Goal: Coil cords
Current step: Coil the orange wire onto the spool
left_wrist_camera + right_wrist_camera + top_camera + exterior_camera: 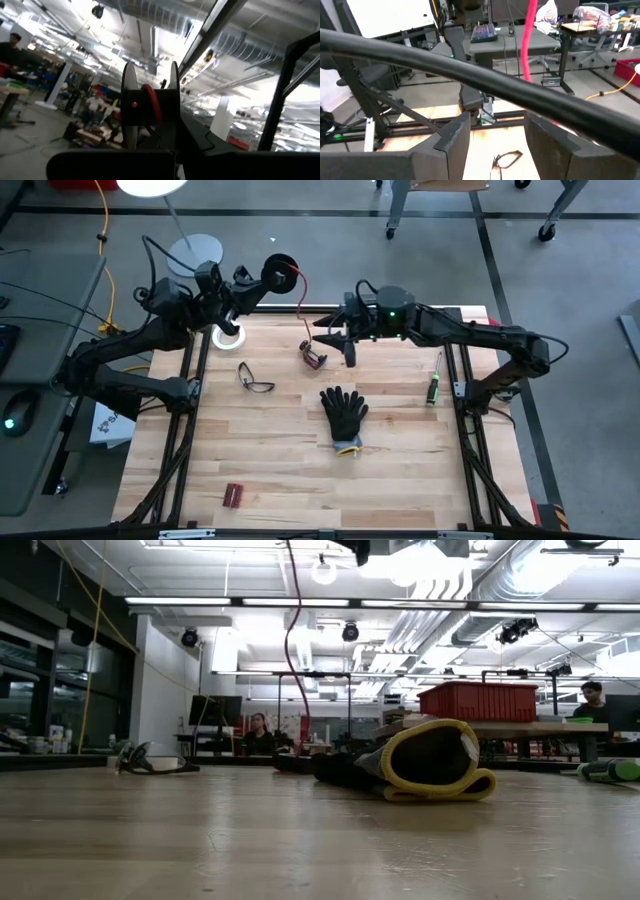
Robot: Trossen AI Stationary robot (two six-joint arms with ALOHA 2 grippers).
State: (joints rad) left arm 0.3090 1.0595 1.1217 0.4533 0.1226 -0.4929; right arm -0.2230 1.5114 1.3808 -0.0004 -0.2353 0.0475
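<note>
A small black spool (pixel 278 273) with red cord wound on its core (pixel 152 102) is held by my left gripper (pixel 252 288) above the table's far edge. The red cord (pixel 300 305) runs from the spool down to a loose heap (pixel 313 356) on the table. In the low view the cord (pixel 290 640) hangs slack. My right gripper (pixel 497 132) is open just right of the heap (pixel 335 340). The cord (pixel 530 40) passes in front of its fingers, and I cannot tell whether it touches them. My left gripper is shut on the spool's lower part (pixel 150 135), where the dark fingers hide the place of contact. The spool stands beyond the fingertips with its two flanges upright (pixel 129 105), lifted clear of the table.
A white tape ring (pixel 229 337), safety glasses (pixel 255 378), a black glove (pixel 344 413), a green-handled screwdriver (pixel 434 385) and a small red thing (pixel 234 495) lie on the wooden table (pixel 300 470). A black cable (pixel 470 75) crosses the right wrist view. People sit in the room beyond.
</note>
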